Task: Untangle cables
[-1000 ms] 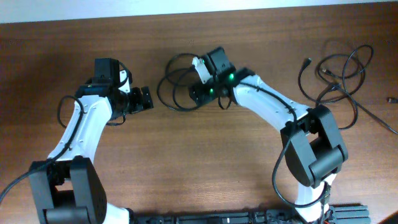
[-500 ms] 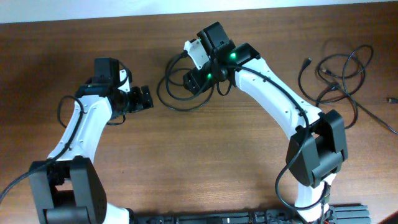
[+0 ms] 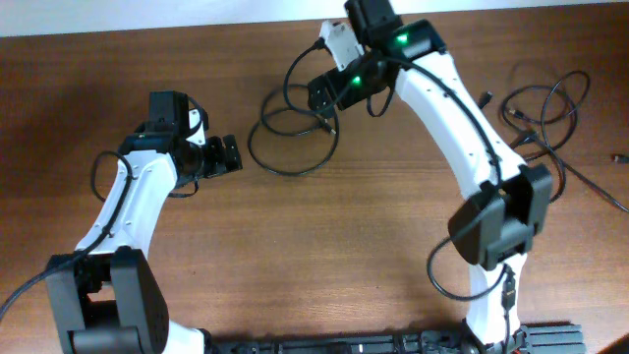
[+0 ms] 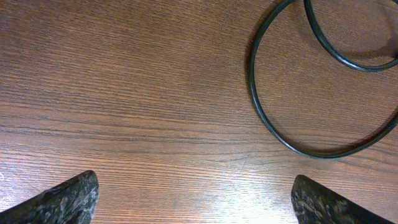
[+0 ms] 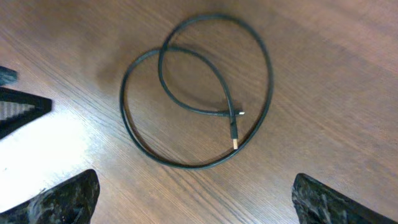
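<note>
Although a second tangle of cables (image 3: 539, 128) sprawls well apart toward the right end of the wooden table (image 3: 314, 256), the coiled cable (image 3: 291, 174) (image 4: 252, 81) (image 5: 271, 81) lies flat between the two arms, its gold-tipped plug (image 5: 235, 142) resting inside the loop. Just beside the coil, the left gripper (image 3: 228, 155) (image 4: 199, 196) has its fingers spread wide, grasping nothing; the right gripper (image 3: 326, 93) (image 5: 199, 196) hangs above the coil, likewise released. Green lights (image 3: 401, 39) glow on the right arm.
</note>
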Tool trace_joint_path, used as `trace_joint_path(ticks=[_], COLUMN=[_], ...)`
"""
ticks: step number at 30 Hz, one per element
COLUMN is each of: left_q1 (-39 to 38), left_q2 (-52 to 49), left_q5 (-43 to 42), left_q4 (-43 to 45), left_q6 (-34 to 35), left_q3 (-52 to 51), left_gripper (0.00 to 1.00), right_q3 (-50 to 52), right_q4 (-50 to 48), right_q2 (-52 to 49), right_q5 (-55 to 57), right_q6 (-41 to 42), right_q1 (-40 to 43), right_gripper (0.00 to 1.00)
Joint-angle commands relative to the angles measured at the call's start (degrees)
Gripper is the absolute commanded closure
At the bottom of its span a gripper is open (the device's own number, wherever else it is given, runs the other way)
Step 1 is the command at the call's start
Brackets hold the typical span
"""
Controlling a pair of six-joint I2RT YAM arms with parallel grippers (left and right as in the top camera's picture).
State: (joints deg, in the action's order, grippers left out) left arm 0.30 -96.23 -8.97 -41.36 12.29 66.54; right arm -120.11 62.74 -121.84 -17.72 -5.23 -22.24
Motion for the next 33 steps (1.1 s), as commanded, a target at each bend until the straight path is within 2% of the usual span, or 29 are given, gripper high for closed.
trace_joint_path(ticks=[1, 5, 9, 16, 19, 20, 21, 24, 30, 33], left_q1=[-0.1, -0.1, -0.1, -0.1, -0.1, -0.1, -0.1, -0.1, -0.1, -0.1], left_q2=[-0.6, -0.6, -0.6, -0.6, -0.6, -0.6, -0.6, -0.6, -0.6, -0.6], left_q5=[-0.2, -0.2, -0.2, -0.2, -0.2, -0.2, -0.2, -0.2, -0.2, -0.2], left_q4=[-0.6, -0.8, -0.8, -0.8, -0.8, -0.8, -0.8, -0.9, -1.0, -1.0], left_q6=[0.5, 0.5, 0.5, 0.5, 0.5, 0.5, 0.5, 0.5, 0.5, 0.5], left_q3=[0.0, -0.1, -0.1, -0.1, -0.1, -0.1, -0.1, -0.1, -0.1, -0.1], left_gripper=[0.01, 0.01, 0.01, 0.01, 0.01, 0.01, 0.01, 0.01, 0.01, 0.01], right_q3=[0.3, 1.4, 1.4, 1.4, 1.4, 1.4, 1.4, 1.9, 4.5, 5.6], right_q4=[-4.3, -7.9, -7.9, -8.4, -8.6, -8.6, -8.5, -8.4, -8.4, -8.1], right_q2=[-2.7, -5.2, -8.9, -14.6, -15.6, -16.1, -16.3, -18.0, -19.1, -19.1], right_q5=[-0.9, -0.9, -0.9, 0.9, 3.9, 5.5, 6.7, 7.4, 7.0, 7.0], right_q6=[-0.3, -0.3, -0.3, -0.1, 2.1, 3.3, 4.8, 8.6, 8.7, 8.8], right_q1=[-0.2, -0.3, -0.3, -0.3, -0.3, -0.3, -0.3, -0.3, -1.1, -1.0], right_gripper=[0.01, 0.00, 0.12, 0.13, 0.19, 0.26, 0.29, 0.30, 0.33, 0.56])
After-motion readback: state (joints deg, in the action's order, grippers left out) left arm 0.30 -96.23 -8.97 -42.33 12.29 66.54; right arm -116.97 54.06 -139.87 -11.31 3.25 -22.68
